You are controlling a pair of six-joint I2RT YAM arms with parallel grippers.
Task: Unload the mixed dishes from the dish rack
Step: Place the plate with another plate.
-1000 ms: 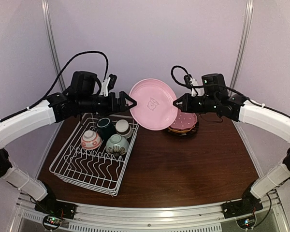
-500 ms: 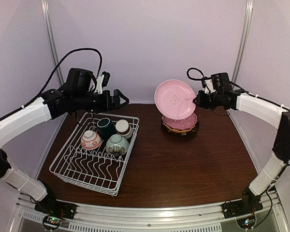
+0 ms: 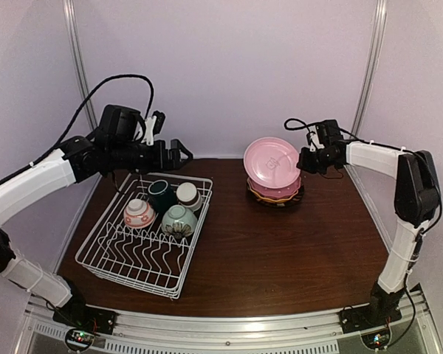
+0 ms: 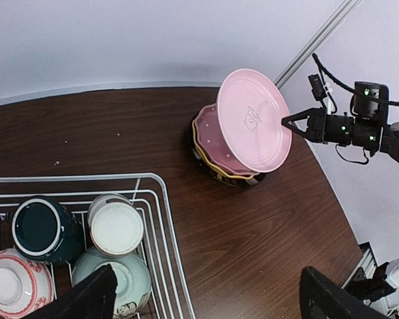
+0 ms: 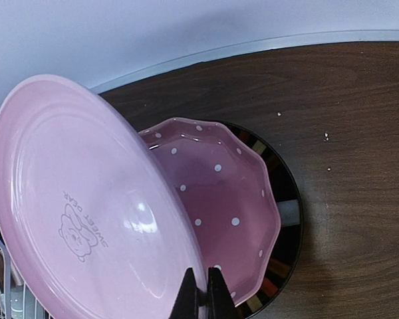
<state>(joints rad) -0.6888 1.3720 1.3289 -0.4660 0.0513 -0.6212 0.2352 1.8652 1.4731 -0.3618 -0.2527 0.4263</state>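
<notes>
My right gripper [image 3: 304, 160] [image 5: 201, 298] is shut on the rim of the light pink plate [image 3: 272, 161] [image 5: 86, 212] and holds it tilted just above the plate stack [image 3: 275, 190]. The stack has the red-pink dotted plate [image 5: 219, 199] on top and the dark brown plate [image 5: 286, 226] at the bottom. The white wire dish rack [image 3: 103, 243] [image 4: 149, 219] holds the dark green cup [image 3: 161, 194], the beige-brown cup [image 3: 188, 195], the white-red patterned bowl [image 3: 139, 213] and the pale green bowl [image 3: 179, 220]. My left gripper [image 3: 179, 153] [image 4: 206, 299] is open and empty above the rack's far edge.
The dark wooden table [image 3: 280, 251] ends at pale lavender walls at the back and sides. Metal frame posts [image 3: 77, 66] stand at the back corners. The rack's front slots [image 3: 136, 258] hold nothing.
My right gripper carried the pink plate to the right and down onto the stack, tilting it flatter. My left gripper drew back to the left, over the rack's far edge.
</notes>
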